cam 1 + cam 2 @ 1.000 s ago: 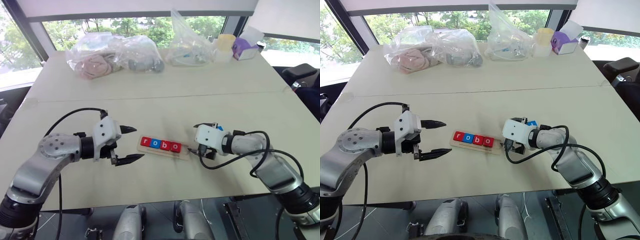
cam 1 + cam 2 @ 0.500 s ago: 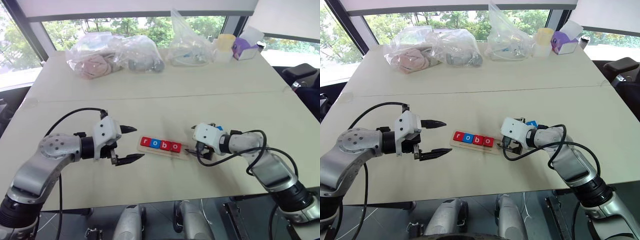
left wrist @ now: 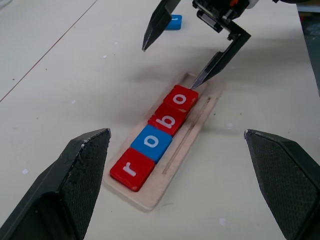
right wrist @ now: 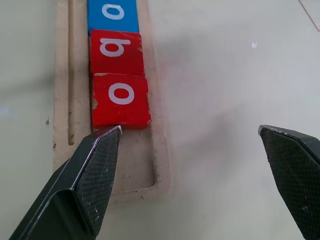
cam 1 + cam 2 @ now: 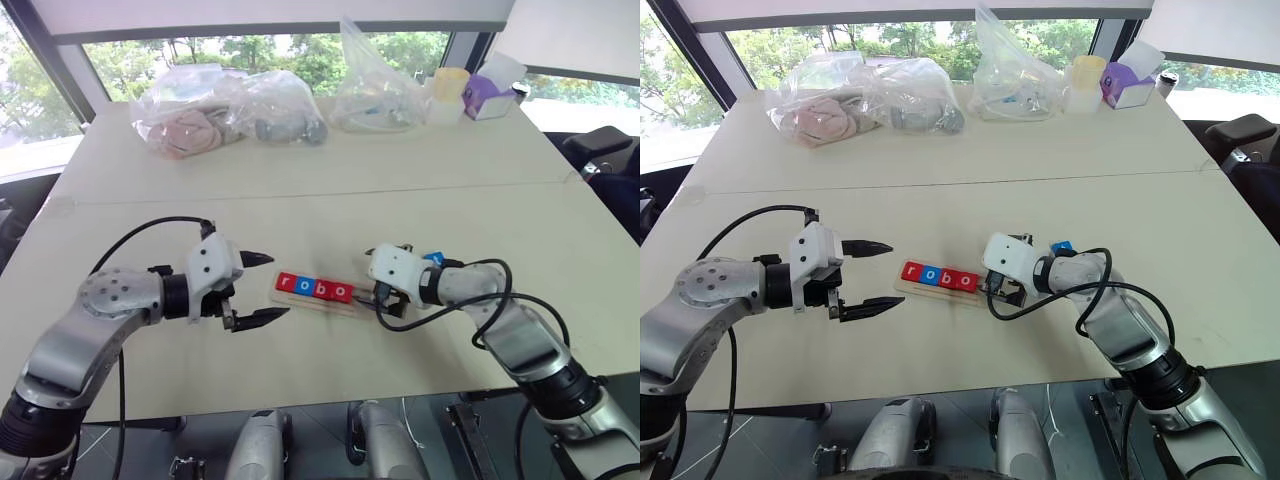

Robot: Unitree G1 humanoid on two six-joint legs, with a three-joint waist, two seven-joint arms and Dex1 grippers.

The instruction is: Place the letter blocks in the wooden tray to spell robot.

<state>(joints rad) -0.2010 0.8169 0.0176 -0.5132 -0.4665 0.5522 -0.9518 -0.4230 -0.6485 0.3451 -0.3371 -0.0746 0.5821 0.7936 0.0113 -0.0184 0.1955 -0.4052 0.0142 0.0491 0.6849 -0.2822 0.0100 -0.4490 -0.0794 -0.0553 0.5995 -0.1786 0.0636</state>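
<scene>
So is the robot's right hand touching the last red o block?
Touching, it seems. In the left wrist view, one finger of the open right hand meets the red o block at its edge. The right wrist view shows that fingertip against the block's end too.

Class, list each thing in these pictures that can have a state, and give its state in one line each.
Wooden tray: flat on the table, four slots filled, end by the right gripper free.
Blocks r, o, b, o: seated in a row, touching.
Blue block: loose on the table, outside the tray.
Left gripper: open, holding nothing.
Right gripper: open, one fingertip at the last red block.
Plastic bags: closed, full.
</scene>
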